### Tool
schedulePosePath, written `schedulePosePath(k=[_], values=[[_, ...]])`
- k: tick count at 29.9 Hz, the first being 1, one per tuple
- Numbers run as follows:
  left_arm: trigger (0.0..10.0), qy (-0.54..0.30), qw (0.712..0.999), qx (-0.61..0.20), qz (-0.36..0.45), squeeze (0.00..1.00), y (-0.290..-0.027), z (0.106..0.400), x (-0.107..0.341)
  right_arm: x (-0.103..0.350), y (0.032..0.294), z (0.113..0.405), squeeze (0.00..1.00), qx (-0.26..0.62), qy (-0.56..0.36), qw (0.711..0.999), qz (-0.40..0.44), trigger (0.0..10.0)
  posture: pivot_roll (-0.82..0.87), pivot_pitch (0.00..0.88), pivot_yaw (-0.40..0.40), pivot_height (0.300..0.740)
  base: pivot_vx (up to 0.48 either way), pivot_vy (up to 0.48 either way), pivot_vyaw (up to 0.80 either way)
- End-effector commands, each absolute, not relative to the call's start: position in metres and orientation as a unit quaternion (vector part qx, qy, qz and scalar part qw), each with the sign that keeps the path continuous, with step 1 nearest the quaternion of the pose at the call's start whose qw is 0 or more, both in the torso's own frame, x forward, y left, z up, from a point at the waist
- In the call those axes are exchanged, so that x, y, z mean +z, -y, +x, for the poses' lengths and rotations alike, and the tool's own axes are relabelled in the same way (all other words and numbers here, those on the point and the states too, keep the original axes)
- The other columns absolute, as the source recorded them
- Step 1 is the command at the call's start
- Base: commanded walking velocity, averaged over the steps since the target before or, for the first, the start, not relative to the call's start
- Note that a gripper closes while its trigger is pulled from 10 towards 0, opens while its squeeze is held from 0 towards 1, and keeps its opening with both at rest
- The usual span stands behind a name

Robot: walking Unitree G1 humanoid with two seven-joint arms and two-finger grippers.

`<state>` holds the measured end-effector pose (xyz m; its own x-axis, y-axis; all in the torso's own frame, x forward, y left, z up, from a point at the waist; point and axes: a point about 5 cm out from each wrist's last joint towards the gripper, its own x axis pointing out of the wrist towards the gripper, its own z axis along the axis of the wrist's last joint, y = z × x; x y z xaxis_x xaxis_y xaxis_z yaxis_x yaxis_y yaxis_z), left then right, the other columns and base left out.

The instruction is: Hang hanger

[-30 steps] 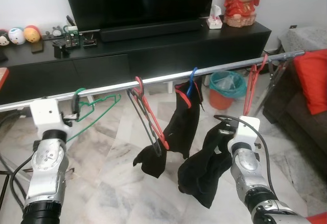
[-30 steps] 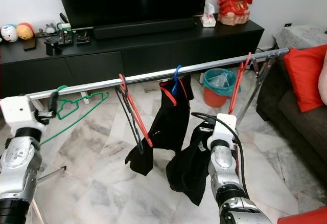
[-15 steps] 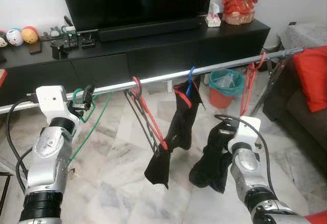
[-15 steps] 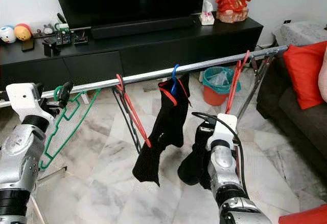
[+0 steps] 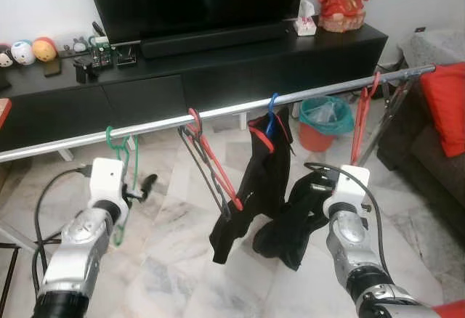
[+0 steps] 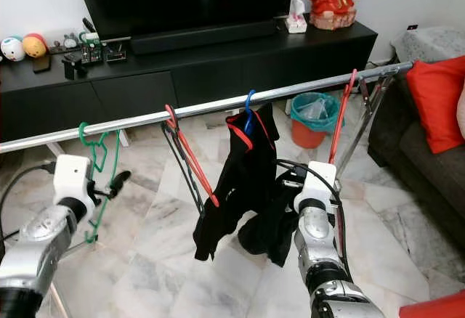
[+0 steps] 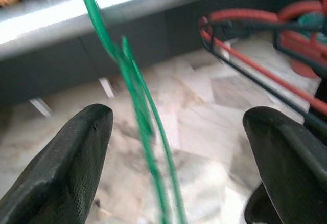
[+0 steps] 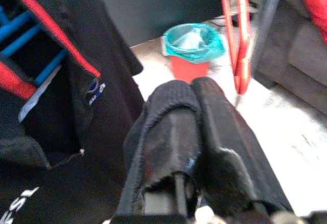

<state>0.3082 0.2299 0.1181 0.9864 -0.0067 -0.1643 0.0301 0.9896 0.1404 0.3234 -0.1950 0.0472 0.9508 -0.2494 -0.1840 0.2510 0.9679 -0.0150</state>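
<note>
A green wire hanger hangs by its hook from the silver rail, near the rail's left end. My left gripper sits below the rail, at the hanger, and it is open. In the left wrist view the green hanger runs between the two spread fingers without touching them. My right gripper is lower right, shut on a black cloth that wraps its fingers and droops below.
On the rail hang red and black hangers, a blue hanger with a black garment and a red hanger. Behind stands a black TV cabinet. A teal bin and a sofa with a red cushion are at right.
My left gripper has let go of the green hanger and dropped below the rail. The hanger now hangs straight down. The black garments have swung a little.
</note>
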Motion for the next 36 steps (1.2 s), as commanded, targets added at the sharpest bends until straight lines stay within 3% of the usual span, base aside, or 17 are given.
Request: schedulePosePath(k=[1, 2, 3, 4, 7, 15, 24, 29, 32, 36], values=[[10.0, -0.088, 0.993, 0.028, 0.075, 1.00, -0.237, 0.315, 0.120, 0.056, 0.193, 0.328, 0.00, -0.126, -0.069, 0.990, 0.007, 10.0, 0.03, 0.000, 0.068, 0.728, 0.000, 0.000, 0.00], [10.0, -0.080, 0.994, 0.038, 0.066, 0.54, -0.237, 0.318, 0.123, 0.056, 0.192, 0.328, 0.00, -0.126, -0.069, 0.990, 0.007, 10.0, 0.02, 0.000, 0.069, 0.728, 0.000, 0.000, 0.00], [10.0, -0.074, 0.995, 0.043, 0.060, 0.54, -0.237, 0.321, 0.126, 0.056, 0.192, 0.328, 0.00, -0.126, -0.069, 0.990, 0.007, 10.0, 0.02, 0.000, 0.069, 0.728, 0.000, 0.000, 0.00], [10.0, -0.067, 0.995, 0.045, 0.056, 0.00, -0.237, 0.323, 0.128, 0.056, 0.192, 0.328, 0.00, -0.126, -0.069, 0.990, 0.007, 10.0, 0.02, 0.000, 0.070, 0.728, 0.000, 0.000, 0.00], [10.0, -0.056, 0.996, 0.054, 0.037, 0.00, -0.234, 0.332, 0.135, 0.056, 0.192, 0.328, 0.00, -0.128, -0.068, 0.989, 0.008, 10.0, 0.02, 0.000, 0.075, 0.728, 0.000, 0.000, 0.00], [10.0, -0.139, 0.983, 0.108, 0.047, 0.00, -0.233, 0.342, 0.116, 0.056, 0.193, 0.328, 0.00, -0.132, -0.067, 0.989, 0.009, 10.0, 0.02, 0.000, 0.081, 0.728, 0.000, 0.000, 0.00], [10.0, -0.141, 0.977, 0.155, 0.045, 0.00, -0.237, 0.348, 0.118, 0.057, 0.193, 0.328, 0.00, -0.133, -0.066, 0.989, 0.010, 10.0, 0.02, 0.000, 0.081, 0.728, 0.000, 0.000, 0.00], [10.0, -0.104, 0.984, 0.137, 0.042, 0.00, -0.234, 0.347, 0.124, 0.057, 0.193, 0.328, 0.00, -0.133, -0.066, 0.989, 0.010, 10.0, 0.02, 0.000, 0.079, 0.728, 0.000, 0.000, 0.00], [10.0, -0.031, 0.994, 0.070, 0.081, 0.00, -0.222, 0.336, 0.128, 0.056, 0.193, 0.328, 0.00, -0.131, -0.067, 0.989, 0.009, 10.0, 0.02, 0.000, 0.070, 0.728, 0.000, 0.000, 0.00], [10.0, -0.025, 0.995, 0.061, 0.080, 0.00, -0.221, 0.328, 0.123, 0.057, 0.193, 0.329, 0.00, -0.130, -0.067, 0.989, 0.009, 10.0, 0.02, 0.000, 0.068, 0.728, 0.000, 0.091, 0.00]])
